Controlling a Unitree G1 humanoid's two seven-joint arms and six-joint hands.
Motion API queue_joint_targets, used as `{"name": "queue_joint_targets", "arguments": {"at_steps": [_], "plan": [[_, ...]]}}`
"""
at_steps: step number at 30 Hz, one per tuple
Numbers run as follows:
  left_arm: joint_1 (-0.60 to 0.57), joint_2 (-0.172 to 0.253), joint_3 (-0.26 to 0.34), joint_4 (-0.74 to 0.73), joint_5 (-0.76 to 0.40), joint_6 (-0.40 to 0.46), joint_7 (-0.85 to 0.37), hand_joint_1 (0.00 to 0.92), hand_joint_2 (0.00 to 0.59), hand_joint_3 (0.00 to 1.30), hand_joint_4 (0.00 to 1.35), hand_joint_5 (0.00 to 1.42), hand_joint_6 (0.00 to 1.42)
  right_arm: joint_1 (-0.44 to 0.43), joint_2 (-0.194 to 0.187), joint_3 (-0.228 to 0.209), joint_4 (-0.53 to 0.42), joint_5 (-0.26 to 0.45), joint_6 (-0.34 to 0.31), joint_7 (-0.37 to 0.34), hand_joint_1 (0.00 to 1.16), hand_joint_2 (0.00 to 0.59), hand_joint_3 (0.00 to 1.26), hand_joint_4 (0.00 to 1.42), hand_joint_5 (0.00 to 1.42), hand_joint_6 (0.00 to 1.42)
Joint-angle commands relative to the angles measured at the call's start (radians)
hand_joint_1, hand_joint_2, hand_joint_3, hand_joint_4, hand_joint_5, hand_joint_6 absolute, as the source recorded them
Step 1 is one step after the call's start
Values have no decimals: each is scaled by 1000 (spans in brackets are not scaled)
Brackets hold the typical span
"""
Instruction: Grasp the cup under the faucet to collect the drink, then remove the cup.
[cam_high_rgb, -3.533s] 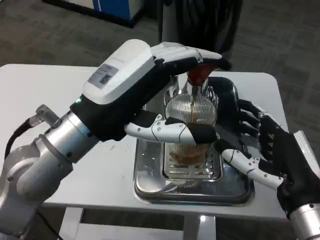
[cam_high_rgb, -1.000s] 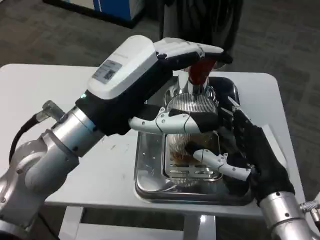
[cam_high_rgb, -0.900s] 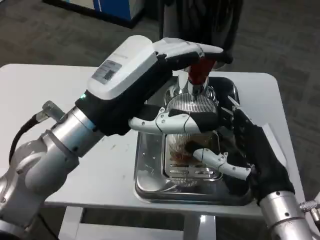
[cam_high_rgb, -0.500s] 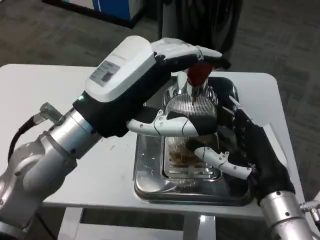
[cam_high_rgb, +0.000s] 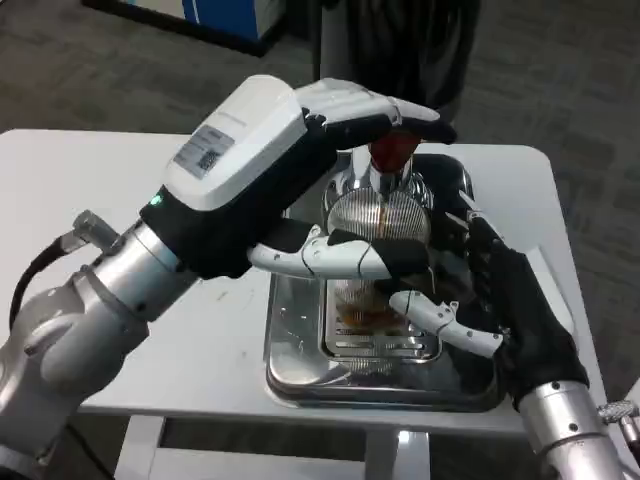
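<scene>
Cup (cam_high_rgb: 368, 303), a clear tumbler holding amber drink, stands on the slotted grate of the shiny steel drip tray (cam_high_rgb: 290, 345), directly beneath the smooth chrome faucet spout (cam_high_rgb: 378, 215) with its red tap handle (cam_high_rgb: 393, 150). My left hand (cam_high_rgb: 330, 170) reaches over the faucet from 9 o'clock, upper fingers lying on the red handle, thumb stretched across the front of the ribbed glass. My right hand (cam_high_rgb: 490, 300) sits at 3 o'clock of the cup, fingers spread, thumb pointing at the glass; whether it touches, I cannot tell. The tray rests on the white worktop (cam_high_rgb: 130, 180).
</scene>
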Motion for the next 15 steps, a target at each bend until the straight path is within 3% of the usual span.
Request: {"name": "queue_joint_targets", "arguments": {"at_steps": [1, 15], "plan": [[57, 36, -40, 63, 81, 18, -45, 0, 124, 492, 417, 418, 315, 1, 6, -4, 11, 7, -15, -8, 802, 168, 122, 191, 209, 230], [80, 40, -45, 29, 89, 24, -46, 0, 122, 493, 417, 419, 317, 9, 8, -5, 7, 9, -16, -7, 800, 168, 122, 185, 209, 230]]}}
